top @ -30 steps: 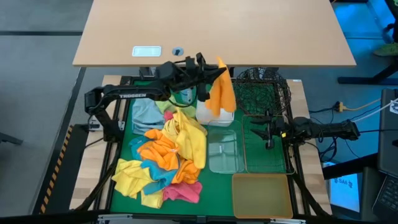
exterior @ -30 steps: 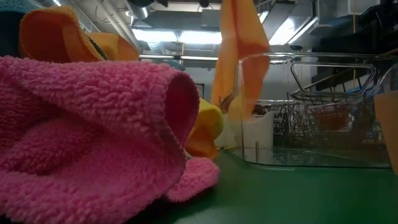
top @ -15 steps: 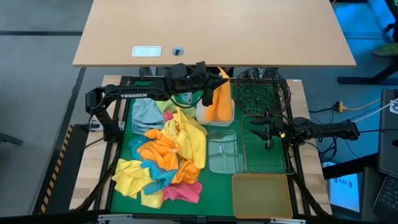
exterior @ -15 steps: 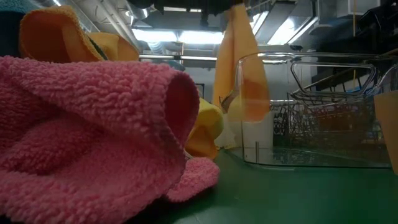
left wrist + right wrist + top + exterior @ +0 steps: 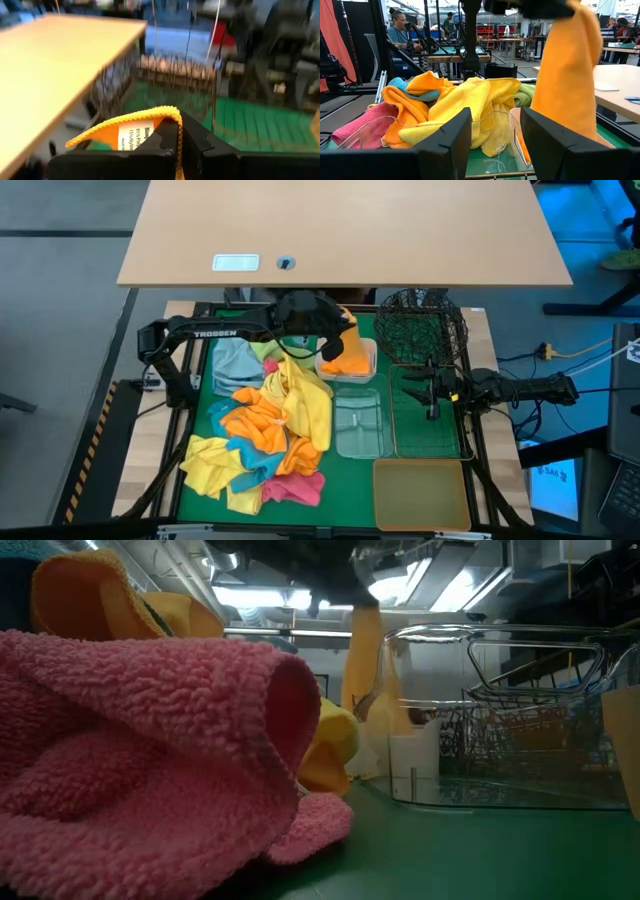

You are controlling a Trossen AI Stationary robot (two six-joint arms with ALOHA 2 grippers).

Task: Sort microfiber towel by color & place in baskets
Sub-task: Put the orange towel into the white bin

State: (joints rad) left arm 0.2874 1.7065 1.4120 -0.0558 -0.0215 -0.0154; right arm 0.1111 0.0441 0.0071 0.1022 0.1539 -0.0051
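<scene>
Orange microfiber cloth (image 5: 350, 358) hangs from the left hand (image 5: 338, 340), whose fingers are pinched shut on its upper edge; a white care label on it shows just left of the fingers (image 5: 165, 142) in the left wrist view. The cloth's lower part is down inside the white tub (image 5: 368, 366), which stands at the far end of the row of containers on the green mat (image 5: 350, 480) of the worktop. From table height the cloth (image 5: 372, 670) drops as a narrow strip into that tub.

Just beside the white tub sits the black round wire-mesh basket (image 5: 422, 332). Nearer along the row come the clear tub (image 5: 359, 423) and the amber tub (image 5: 421, 492), with the rectangular wire basket (image 5: 428, 415) next to the clear one.

Over the rectangular wire basket hovers the right hand (image 5: 431, 393), fingers set partly apart and holding nothing.

On the mat left of the tubs lies the unsorted pile of towels (image 5: 270, 430): yellow, orange, teal and pink ones heaped together, a grey-blue one (image 5: 236, 364) at its far side. A pink towel (image 5: 150, 760) fills the low view's foreground.

People (image 5: 400, 32) stand in the room beyond.
</scene>
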